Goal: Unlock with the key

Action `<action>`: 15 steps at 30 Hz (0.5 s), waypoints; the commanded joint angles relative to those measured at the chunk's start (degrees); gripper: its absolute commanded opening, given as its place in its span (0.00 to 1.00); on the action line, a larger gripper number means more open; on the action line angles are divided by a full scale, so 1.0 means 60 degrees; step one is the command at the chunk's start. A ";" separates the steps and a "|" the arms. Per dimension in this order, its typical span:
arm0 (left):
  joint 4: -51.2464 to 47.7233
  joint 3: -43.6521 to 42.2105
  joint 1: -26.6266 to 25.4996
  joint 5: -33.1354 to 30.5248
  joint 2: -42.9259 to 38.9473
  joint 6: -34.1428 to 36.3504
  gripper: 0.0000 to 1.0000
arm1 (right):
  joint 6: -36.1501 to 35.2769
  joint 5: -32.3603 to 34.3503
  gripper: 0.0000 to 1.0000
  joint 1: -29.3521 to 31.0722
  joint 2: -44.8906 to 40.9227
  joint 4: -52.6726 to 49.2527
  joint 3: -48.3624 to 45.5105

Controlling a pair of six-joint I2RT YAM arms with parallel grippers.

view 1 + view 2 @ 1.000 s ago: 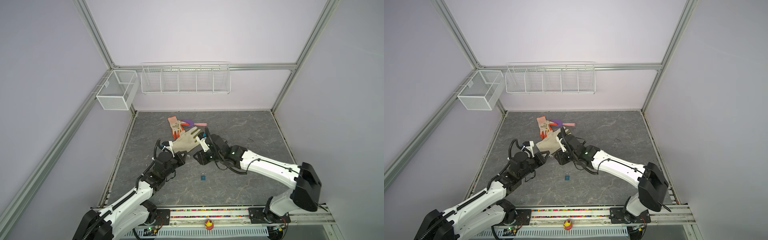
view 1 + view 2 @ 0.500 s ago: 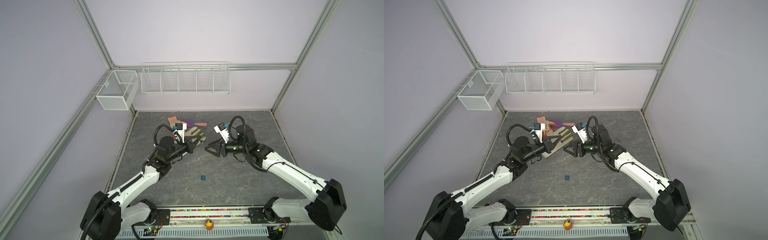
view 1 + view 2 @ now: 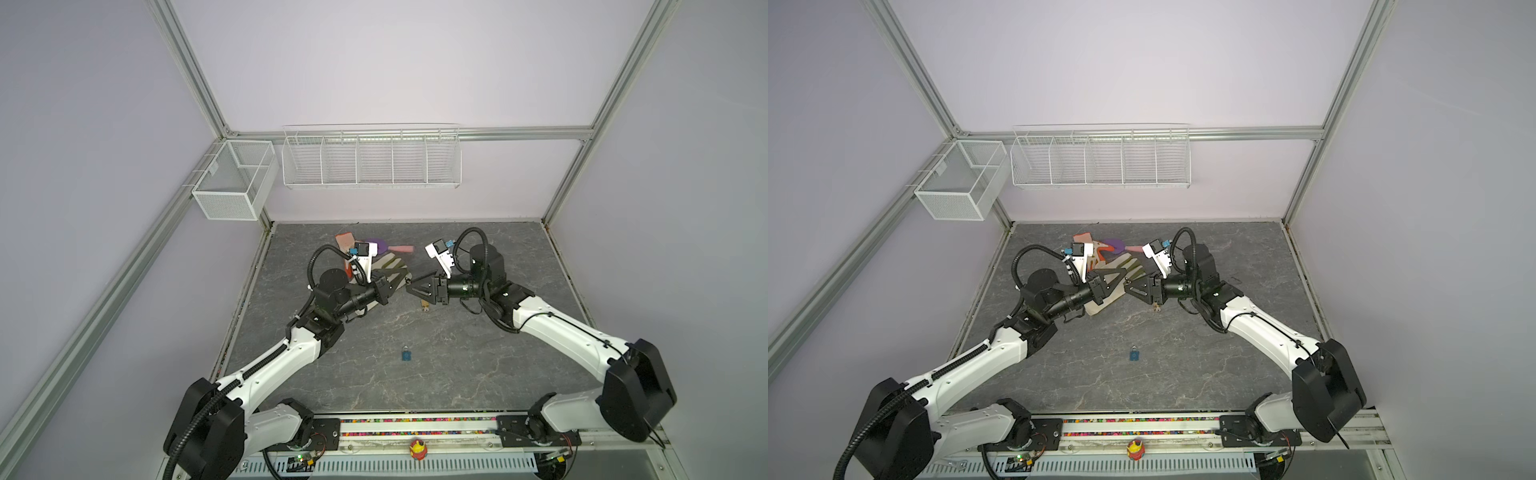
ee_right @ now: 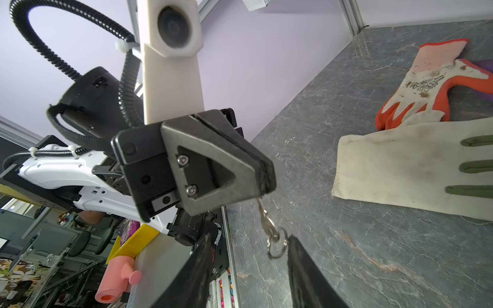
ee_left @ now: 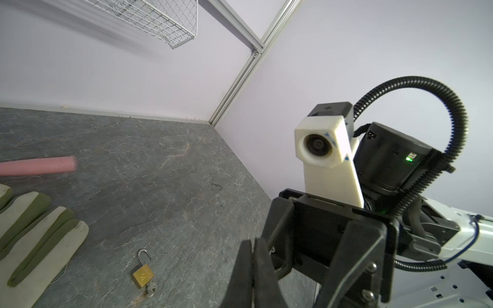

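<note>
We find the left gripper (image 4: pixel 266 185) clamped shut on one end of the key (image 4: pixel 263 214), which hangs free below its tips with the key ring (image 4: pixel 274 238) lowest; which end is pinched is hidden from us. The right gripper (image 4: pixel 248 237) faces it tip to tip above the table (image 3: pixel 478 374); its jaws stand apart with the ring between them, and it grips nothing.

The brass padlock (image 5: pixel 143 275) lies on the table below the right gripper, shackle swung open, with a second key (image 5: pixel 151 288) in its base. The blue padlock (image 3: pixel 406 355) lies well apart toward the front of the table; it is too small for us to tell whether it is locked.

We judge the step in hand to be a transfer of the key between grippers. To do it well, the right jaws ought to close on the key's flat head, not the loose ring, which would swing; the left should release only once that grip is firm; the blade should stay clear and in line for insertion. Risk noted: a dropped key.
</note>
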 commanded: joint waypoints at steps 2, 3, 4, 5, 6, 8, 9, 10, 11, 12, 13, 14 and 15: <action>0.0356 0.0313 0.0049 0.0238 0.0093 -0.0105 0.00 | 0.0294 -0.0380 0.44 0.0025 0.0131 0.0752 0.0186; 0.0363 0.0312 0.0056 0.0231 0.0079 -0.0120 0.00 | 0.0294 -0.0370 0.43 0.0033 0.0146 0.0762 0.0220; 0.0362 0.0311 0.0056 0.0264 0.0081 -0.0120 0.00 | 0.0330 -0.0382 0.42 0.0037 0.0180 0.0818 0.0214; 0.0338 0.0327 0.0049 0.0254 0.0074 -0.0129 0.00 | 0.0418 -0.0430 0.39 0.0031 0.0223 0.0913 0.0232; 0.0318 0.0341 0.0052 0.0231 0.0069 -0.0107 0.00 | 0.0465 -0.0491 0.37 0.0035 0.0271 0.0961 0.0240; 0.0300 0.0367 0.0054 0.0224 0.0054 -0.0123 0.00 | 0.0499 -0.0599 0.36 0.0040 0.0340 0.0987 0.0251; 0.0291 0.0385 0.0056 0.0224 0.0066 -0.0121 0.00 | 0.0499 -0.0616 0.35 0.0037 0.0358 0.1018 0.0233; 0.0254 0.0421 0.0056 0.0224 0.0076 -0.0135 0.00 | 0.0506 -0.0598 0.33 0.0030 0.0347 0.1036 0.0215; 0.0210 0.0457 0.0056 0.0237 0.0079 -0.0136 0.00 | 0.0499 -0.0598 0.31 0.0039 0.0350 0.1037 0.0201; 0.0202 0.0473 0.0056 0.0272 0.0087 -0.0124 0.00 | 0.0499 -0.0598 0.31 0.0033 0.0351 0.1041 0.0198; 0.0262 0.0470 0.0056 0.0309 0.0111 -0.0144 0.00 | 0.0499 -0.0613 0.31 0.0043 0.0370 0.1050 0.0194; 0.0292 0.0472 0.0056 0.0298 0.0106 -0.0190 0.00 | 0.0510 -0.0633 0.30 0.0033 0.0400 0.1077 0.0193; 0.0283 0.0473 0.0056 0.0272 0.0113 -0.0221 0.00 | 0.0512 -0.0627 0.29 0.0035 0.0412 0.1081 0.0185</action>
